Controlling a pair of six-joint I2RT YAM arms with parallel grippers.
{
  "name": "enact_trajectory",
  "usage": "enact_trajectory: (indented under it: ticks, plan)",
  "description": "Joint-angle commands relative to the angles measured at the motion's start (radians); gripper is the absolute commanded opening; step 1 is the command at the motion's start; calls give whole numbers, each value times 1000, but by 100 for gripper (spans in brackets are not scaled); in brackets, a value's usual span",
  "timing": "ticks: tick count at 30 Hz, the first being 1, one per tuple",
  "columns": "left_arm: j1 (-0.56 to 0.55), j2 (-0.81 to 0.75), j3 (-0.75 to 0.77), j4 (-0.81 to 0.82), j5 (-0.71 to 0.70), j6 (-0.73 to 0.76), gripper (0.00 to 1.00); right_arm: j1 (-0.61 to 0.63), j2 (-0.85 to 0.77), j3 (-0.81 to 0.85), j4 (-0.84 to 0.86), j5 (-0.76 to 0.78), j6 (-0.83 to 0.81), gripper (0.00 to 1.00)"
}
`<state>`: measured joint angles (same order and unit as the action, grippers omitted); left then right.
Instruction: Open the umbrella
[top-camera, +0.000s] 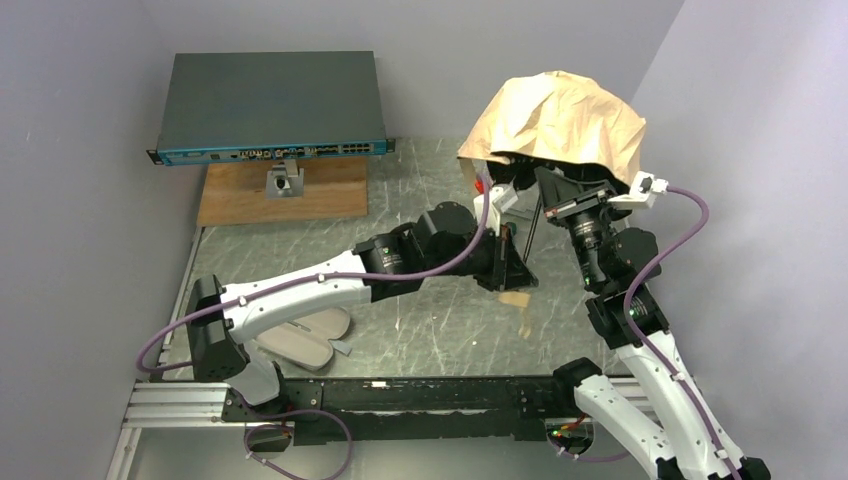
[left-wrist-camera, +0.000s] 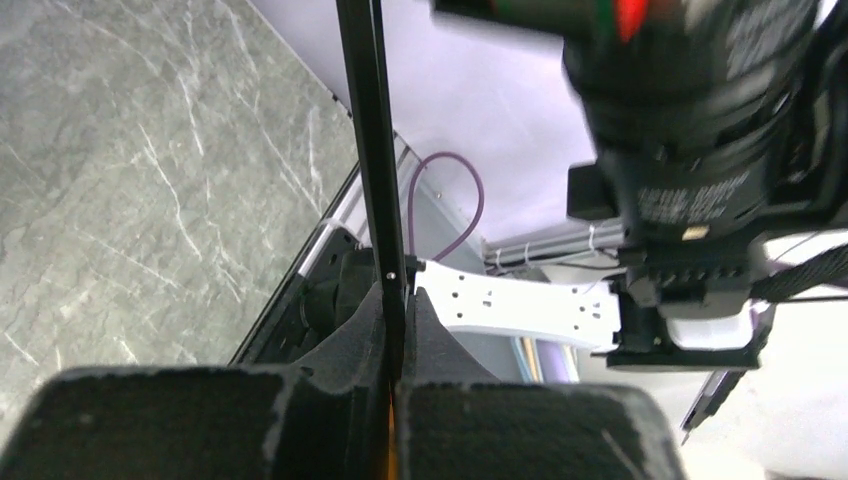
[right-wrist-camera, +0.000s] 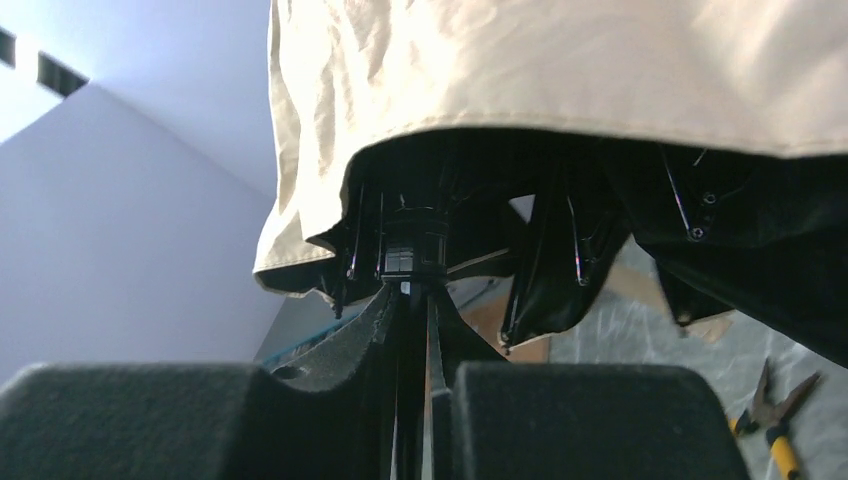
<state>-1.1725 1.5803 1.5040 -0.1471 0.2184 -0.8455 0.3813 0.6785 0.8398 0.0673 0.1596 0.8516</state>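
table (top-camera: 420, 330): gray, marble look.
box (top-camera: 270, 105): flat and dark, far left, above a wood board (top-camera: 240, 195).
umbrella (top-camera: 555, 120): up in the air, far right; tan top partly puffed out, black shaft (left-wrist-camera: 372, 150) below.
left gripper (left-wrist-camera: 395, 330): squeezed tight on the shaft, low down.
right gripper (right-wrist-camera: 412, 310): pinched on the shaft, just under the ribs.
case (top-camera: 305, 335): lies flat, near left.

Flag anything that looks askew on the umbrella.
The tan canopy looks odd: it sags crumpled over the black shaft, and its ribs hang folded underneath instead of spreading it taut.
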Motion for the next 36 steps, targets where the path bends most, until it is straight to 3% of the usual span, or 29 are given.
enact_trajectory:
  ticks: [1, 13, 21, 25, 31, 36]
  plan:
    - [-98, -41, 36, -27, 66, 135, 0, -26, 54, 76, 112, 217, -82, 11]
    - [-151, -44, 36, -104, -5, 194, 0, -37, 117, 159, 197, 282, -148, 11]
    - [-177, -78, -31, -128, -52, 207, 0, -71, 236, 356, 283, 325, -335, 11]
    - [-183, -93, -50, -143, -80, 223, 0, -86, 250, 392, 311, 298, -349, 5]
    - [-185, -115, -106, -125, -121, 241, 0, -90, 195, 319, 309, 125, -287, 0]
    - [-185, -99, -88, -161, -156, 281, 0, -90, 97, 161, 319, 32, -182, 0]
